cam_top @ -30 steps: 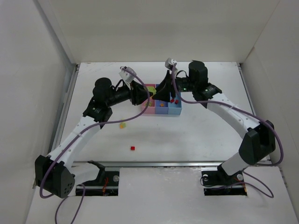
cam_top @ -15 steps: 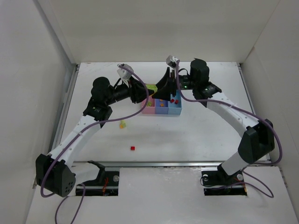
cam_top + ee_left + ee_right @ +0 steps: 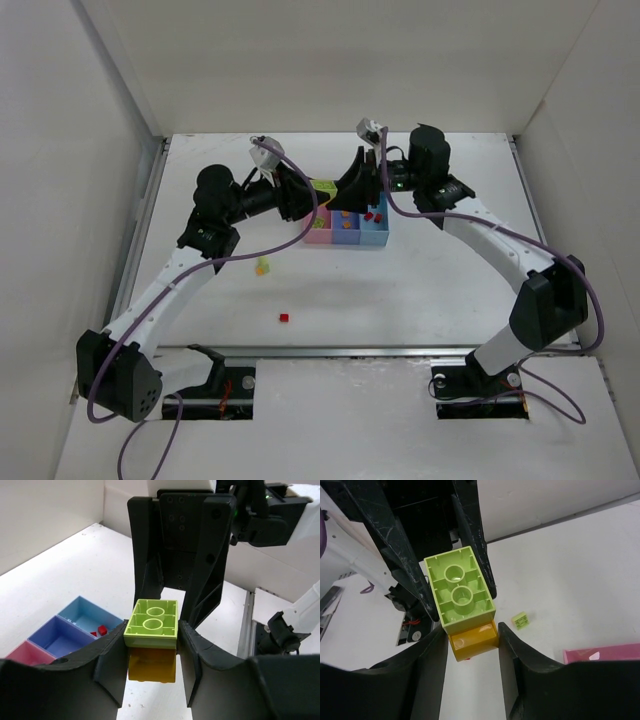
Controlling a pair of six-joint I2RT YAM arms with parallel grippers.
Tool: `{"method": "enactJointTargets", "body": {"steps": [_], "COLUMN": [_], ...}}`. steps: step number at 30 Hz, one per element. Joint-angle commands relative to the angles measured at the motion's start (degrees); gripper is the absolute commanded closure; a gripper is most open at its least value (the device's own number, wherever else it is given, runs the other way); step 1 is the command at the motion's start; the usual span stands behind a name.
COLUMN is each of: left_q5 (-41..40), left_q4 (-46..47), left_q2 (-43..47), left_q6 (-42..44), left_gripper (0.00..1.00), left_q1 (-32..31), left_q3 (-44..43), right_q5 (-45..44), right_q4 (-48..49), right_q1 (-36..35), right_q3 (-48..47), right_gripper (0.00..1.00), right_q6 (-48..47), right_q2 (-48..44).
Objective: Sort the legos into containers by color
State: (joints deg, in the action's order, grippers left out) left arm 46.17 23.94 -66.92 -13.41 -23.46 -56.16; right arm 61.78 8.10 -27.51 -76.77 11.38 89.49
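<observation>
White table [image 3: 420, 290], white walls on three sides. Item: lime brick [image 3: 150, 622] stacked on amber brick [image 3: 474, 640], held aloft near the containers [image 3: 372, 240]. Left gripper [image 3: 151, 636] is clamped on the lime brick's sides, right gripper [image 3: 471, 632] on the amber brick. Probably light, rigid and smooth, studs binding tightly; best held by flat sides. A loose red lego [image 3: 284, 317] lies on the table.

1. Top external camera: set high above the near edge of the table [image 3: 420, 290], looking down and forward over all of it from afar.
2. Left wrist camera: close behind the left gripper [image 3: 151, 632], facing the right arm [image 3: 270, 515].
3. Right wrist camera: close behind the right gripper [image 3: 471, 630], facing back the opposite way. Both wrist views share the lime-and-yellow brick stack [image 3: 151, 625].
</observation>
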Motion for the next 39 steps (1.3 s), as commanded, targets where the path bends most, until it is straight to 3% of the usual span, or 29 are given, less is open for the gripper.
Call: {"method": "enactJointTargets", "body": {"steps": [1, 5, 10, 12, 15, 17, 21, 26, 39], "left_q5": [0.76, -0.81, -1.44, -1.44, -1.96, -2.57, -0.39, 3.92, 11.91], "left_q4": [-0.65, -4.69, -14.87, -18.48, -26.73, -32.54, -39.31, -47.22, -67.79], "left_q2": [1.7, 1.7, 2.84, 2.84, 2.32, 2.32, 1.62, -1.37, -13.85], "left_q6": [2.5, 6.02, 17.07, 25.04, 34.91, 46.33, 60.76, 72.53, 78.45], "left_gripper": [0.61, 0.32, 0.22, 0.21, 0.2, 0.2, 0.21, 0.19, 0.2], "left_q1": [-0.09, -0.09, -0.09, -0.09, -0.09, -0.09, -0.09, -0.09, -0.71], "left_q3": [-0.44, -0.44, -3.07, -4.82, -7.2, -9.31, -11.95, -15.99, -27.16], "right_q5": [-1.93, -4.38, -6.58, -9.3, -17.45, -22.55, -31.26, -31.9, -34.97], "right_q4": [3.94, 3.94, 2.89, 0.7, -11.14, -21.83, -32.15, -35.61, -33.67], "right_q1": [0.52, 0.52, 0.52, 0.52, -1.49, -3.07, -6.93, -8.7, -12.48], "right_q3": [-0.4, 1.53, 4.96, 5.66, 1.91, -0.73, -5.14, -6.37, -3.21], "right_gripper": [1.0, 1.0, 1.0, 1.0, 1.0, 1.0, 1.0, 1.0, 1.0], "right_q6": [1.02, 1.02, 1.02, -0.82, -8.8, -16.8, -25.34, -29.56, -32.12], "right_q2": [-2.66, -3.27, -5.21, -5.82, -5.82, -5.3, -3.54, -2.04, -5.56]}}
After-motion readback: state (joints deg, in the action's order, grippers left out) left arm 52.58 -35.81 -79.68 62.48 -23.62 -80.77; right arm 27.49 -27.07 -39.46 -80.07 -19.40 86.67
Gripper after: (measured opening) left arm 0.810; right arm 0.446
